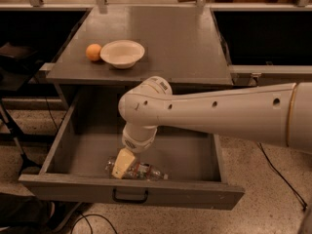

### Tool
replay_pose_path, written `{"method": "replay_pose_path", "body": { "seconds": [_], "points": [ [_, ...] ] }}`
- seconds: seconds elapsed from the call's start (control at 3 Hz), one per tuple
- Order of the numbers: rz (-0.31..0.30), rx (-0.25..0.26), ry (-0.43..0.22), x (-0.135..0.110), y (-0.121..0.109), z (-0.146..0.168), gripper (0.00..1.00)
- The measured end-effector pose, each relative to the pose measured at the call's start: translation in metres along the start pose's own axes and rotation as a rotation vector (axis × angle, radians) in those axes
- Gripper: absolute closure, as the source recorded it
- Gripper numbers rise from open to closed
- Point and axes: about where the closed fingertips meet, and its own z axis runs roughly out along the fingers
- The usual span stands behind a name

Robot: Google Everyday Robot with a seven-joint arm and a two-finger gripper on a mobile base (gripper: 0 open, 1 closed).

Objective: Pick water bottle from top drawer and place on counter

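The water bottle point(145, 172) lies on its side on the floor of the open top drawer point(195, 191), near the front panel and about midway across. My gripper point(123, 164) hangs from the white arm down into the drawer and sits over the bottle's left end, hiding part of that end. Whether it touches the bottle does not show. The grey counter point(185, 43) lies just behind and above the drawer.
A white bowl point(122, 53) and an orange point(93, 52) stand at the counter's front left. The drawer's black bar handle point(130, 197) is at its front centre. Dark openings flank the counter on both sides. Metal posts line the back edge.
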Motion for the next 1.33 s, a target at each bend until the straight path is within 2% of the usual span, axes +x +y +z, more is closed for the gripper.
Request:
{"method": "replay_pose_path", "body": {
  "seconds": [0.67,1.33],
  "points": [
    [0.005,0.0,-0.004,-0.003,0.002,0.0,0.0],
    [0.012,0.0,-0.013,-0.017,0.003,0.008,0.0]
  ]
}}
